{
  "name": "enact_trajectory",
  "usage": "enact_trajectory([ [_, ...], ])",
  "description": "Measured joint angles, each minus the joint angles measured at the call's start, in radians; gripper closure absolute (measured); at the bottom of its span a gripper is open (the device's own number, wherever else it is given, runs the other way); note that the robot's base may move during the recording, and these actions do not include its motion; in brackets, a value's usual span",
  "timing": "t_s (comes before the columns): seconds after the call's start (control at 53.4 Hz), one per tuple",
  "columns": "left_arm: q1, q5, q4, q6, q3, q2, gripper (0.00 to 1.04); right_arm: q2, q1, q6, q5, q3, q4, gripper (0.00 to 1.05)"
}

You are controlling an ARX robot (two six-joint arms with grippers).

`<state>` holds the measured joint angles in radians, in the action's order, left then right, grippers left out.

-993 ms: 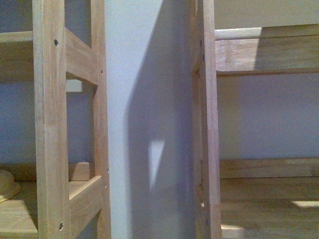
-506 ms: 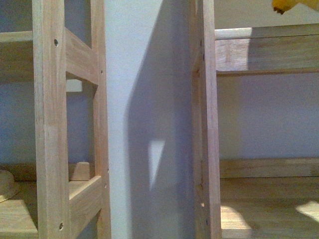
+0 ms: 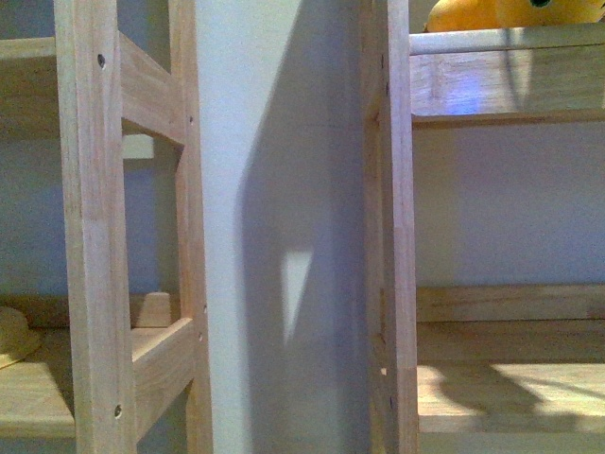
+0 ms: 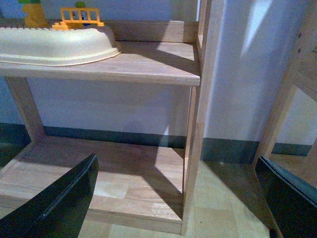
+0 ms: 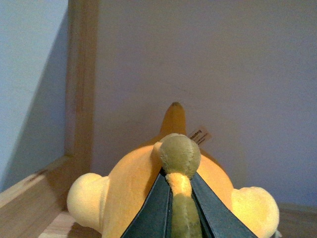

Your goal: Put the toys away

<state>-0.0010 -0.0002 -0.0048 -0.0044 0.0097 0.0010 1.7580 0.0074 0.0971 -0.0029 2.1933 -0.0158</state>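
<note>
Front view: two wooden racks fill the frame. The left rack (image 3: 95, 236) takes the left third, its post and cross rails in the foreground. The right rack (image 3: 397, 246) occupies the right half, with an upper shelf (image 3: 501, 85) near the top edge and a lower shelf (image 3: 510, 378) at the bottom right, sunlit in patches. A pale wall (image 3: 274, 189) with a slanted shadow shows between the racks.

The plush (image 3: 501, 14), orange-yellow, sits at the top right edge of the front view, above the upper shelf's front rail; only its lower part is in frame. A tan dome (image 3: 14, 336) rests on the left rack's shelf at the far left edge, cut off by the frame.

Right wrist view: the right gripper (image 5: 181, 198) is clamped on a thin olive-green appendage of the plush (image 5: 143, 193), dark fingers pressed against it on both sides. A small white tag (image 5: 199, 135) sticks out near the plush's pointed tip. Wall and a wooden post lie behind.

Left wrist view: the left gripper (image 4: 181, 198) has its fingers (image 4: 59, 203) wide apart, holding nothing, over a low shelf. Upper left of that frame: a cream tray (image 4: 54, 44) and small orange and green blocks (image 4: 79, 17) on a shelf.
</note>
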Motion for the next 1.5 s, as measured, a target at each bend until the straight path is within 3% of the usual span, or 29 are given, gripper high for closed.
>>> enact_trajectory([
  [0.731,0.0,0.0,0.0,0.0,0.0,0.0,0.06,0.247,0.153,-0.122,-0.001,0.325,-0.086,0.99],
  [1.125,0.0,0.0,0.0,0.0,0.0,0.0,0.06,0.19,0.163,-0.135,-0.01,0.191,-0.033,0.99],
  [1.499,0.0,0.0,0.0,0.0,0.0,0.0,0.06,0.155,0.146,-0.138,-0.046,0.161,-0.032,0.5],
])
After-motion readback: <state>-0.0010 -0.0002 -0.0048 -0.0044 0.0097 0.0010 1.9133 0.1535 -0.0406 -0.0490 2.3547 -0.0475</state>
